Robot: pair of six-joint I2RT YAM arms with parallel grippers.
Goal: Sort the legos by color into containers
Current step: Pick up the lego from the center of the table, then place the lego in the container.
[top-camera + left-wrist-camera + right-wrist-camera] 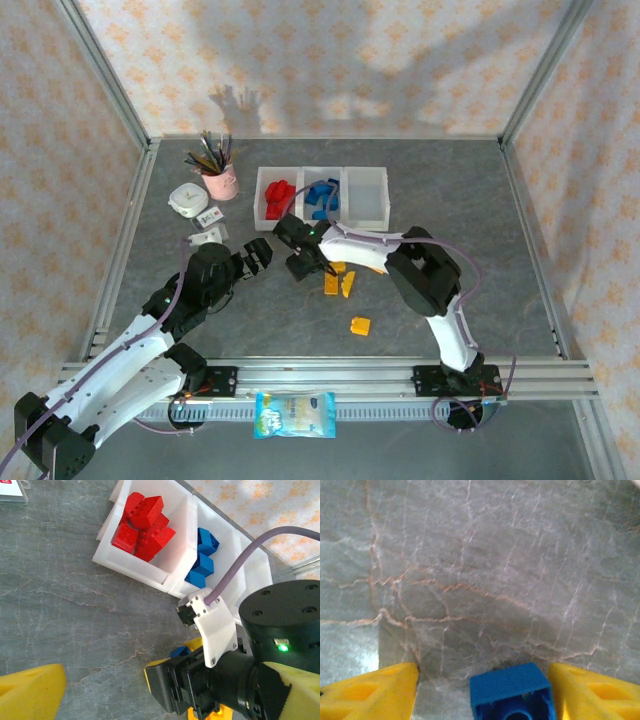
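Blue brick [510,692] sits on the table [470,555] between the right gripper's [483,680] spread jaws, unpinched. Left gripper [260,255] gapes wide alongside. Red legos [279,193] and blue legos [322,195] fill the containers' [320,170] left and middle bins; yellow bricks [340,281] lie loose.

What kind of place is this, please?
Probably a lab test cell for robots: aluminium posts frame patterned cloth walls around a grey table, and a left arm and a right arm are bolted to a rail at its near edge.
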